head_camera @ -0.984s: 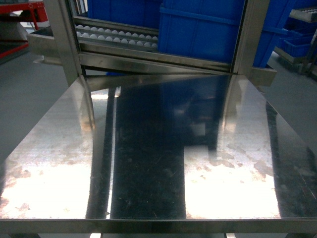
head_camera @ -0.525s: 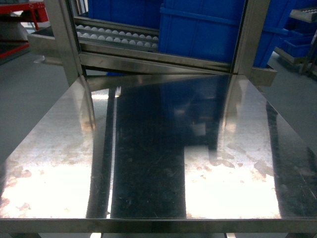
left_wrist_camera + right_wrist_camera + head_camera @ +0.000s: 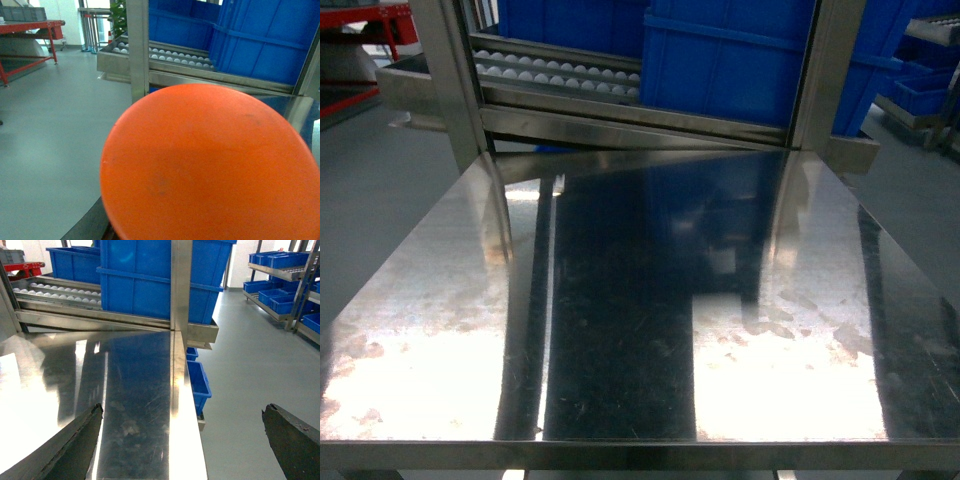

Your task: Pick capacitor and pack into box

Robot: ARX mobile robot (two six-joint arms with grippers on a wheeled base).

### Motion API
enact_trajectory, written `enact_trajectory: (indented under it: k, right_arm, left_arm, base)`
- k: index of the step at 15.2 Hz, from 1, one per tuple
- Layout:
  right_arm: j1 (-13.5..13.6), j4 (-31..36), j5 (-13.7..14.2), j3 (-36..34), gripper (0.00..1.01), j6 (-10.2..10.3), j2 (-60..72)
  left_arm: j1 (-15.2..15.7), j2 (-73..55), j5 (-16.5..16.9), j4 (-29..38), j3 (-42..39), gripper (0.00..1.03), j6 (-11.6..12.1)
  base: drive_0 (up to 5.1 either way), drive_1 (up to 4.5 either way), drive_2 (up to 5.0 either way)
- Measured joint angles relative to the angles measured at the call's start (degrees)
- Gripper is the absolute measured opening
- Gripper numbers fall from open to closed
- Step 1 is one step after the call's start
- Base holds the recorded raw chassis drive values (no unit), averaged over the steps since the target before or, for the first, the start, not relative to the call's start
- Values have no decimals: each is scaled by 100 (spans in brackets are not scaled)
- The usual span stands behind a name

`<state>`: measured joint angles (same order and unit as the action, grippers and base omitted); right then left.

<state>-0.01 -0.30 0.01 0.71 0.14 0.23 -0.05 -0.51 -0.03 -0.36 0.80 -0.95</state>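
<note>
You will find no text, label, brand, number or sign that can be read in any view. The blue bins (image 3: 720, 60) at the top of the head view show plain sides, and the orange surface (image 3: 210, 165) filling the left wrist view bears no print.

- Steel table (image 3: 620, 330) fills the head view, shiny, scuffed, glare at the near edge.
- Behind it, a steel rack (image 3: 455, 90) with upright posts.
- Roller track (image 3: 555, 72) of white wheels runs along the rack.
- Blue bins (image 3: 720, 60) sit on the rack, just behind the table.
- More blue bins on a shelf (image 3: 280, 270) off to the right.
- Red bench (image 3: 30, 30) far left on the grey floor (image 3: 50, 135).
</note>
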Motion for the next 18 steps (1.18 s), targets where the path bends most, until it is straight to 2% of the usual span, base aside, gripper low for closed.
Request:
enact_trajectory:
  k: [18]
  right_arm:
    - [0,0,0,0,98,0,0]
  left_arm:
    - [0,0,0,0,-2,44,0]
  base:
    - [0,0,0]
